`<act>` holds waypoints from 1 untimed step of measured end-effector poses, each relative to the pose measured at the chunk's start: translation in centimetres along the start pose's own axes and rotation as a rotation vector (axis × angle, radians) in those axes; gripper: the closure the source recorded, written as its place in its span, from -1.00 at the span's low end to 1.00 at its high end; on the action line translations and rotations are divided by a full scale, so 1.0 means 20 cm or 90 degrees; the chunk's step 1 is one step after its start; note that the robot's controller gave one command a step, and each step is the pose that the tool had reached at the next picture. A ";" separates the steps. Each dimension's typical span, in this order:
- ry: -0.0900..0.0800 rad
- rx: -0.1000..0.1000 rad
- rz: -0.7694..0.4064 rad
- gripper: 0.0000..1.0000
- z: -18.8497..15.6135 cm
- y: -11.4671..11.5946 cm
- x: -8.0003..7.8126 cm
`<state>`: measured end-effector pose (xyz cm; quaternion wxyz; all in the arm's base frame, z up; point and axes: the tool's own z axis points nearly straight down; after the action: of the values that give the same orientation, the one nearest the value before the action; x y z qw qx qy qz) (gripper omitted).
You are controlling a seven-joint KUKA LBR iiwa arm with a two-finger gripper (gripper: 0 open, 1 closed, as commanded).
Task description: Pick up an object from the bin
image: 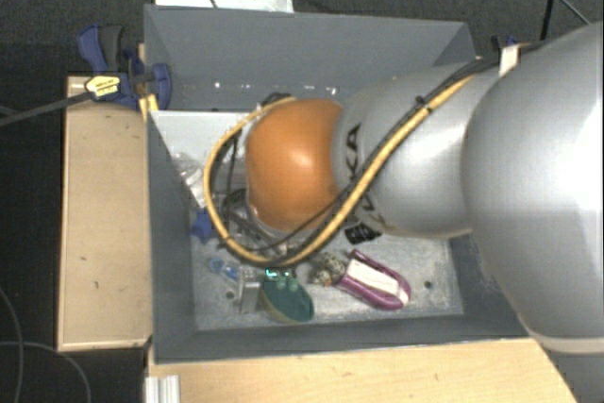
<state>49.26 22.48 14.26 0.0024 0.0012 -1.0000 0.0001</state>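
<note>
My gripper (pixel 243 220) shows as a dark body under the arm's orange cover, low over the left part of the bin. Just below it, by the front wall, lies a dark green oval thing (pixel 288 302). A small grey metal piece (pixel 247 292) lies to the left of the green oval. A small blue piece (pixel 224 271) lies further left, and another blue piece (pixel 201 226) sits beside the gripper at the left wall. A purple and white handle-like thing (pixel 377 283) lies to the right, with a small brownish thing (pixel 327 272) at its left end.
The arm and its orange cover reach in from the right and hide the middle and back of the bin floor. A clear plastic thing (pixel 193 179) lies against the left wall behind the gripper. The left and front walls stand close to the gripper.
</note>
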 end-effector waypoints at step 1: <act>-0.001 0.002 -0.099 -1.00 0.32 -0.38 0.00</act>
<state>49.29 14.83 7.80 0.0014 0.0792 -0.9969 0.0013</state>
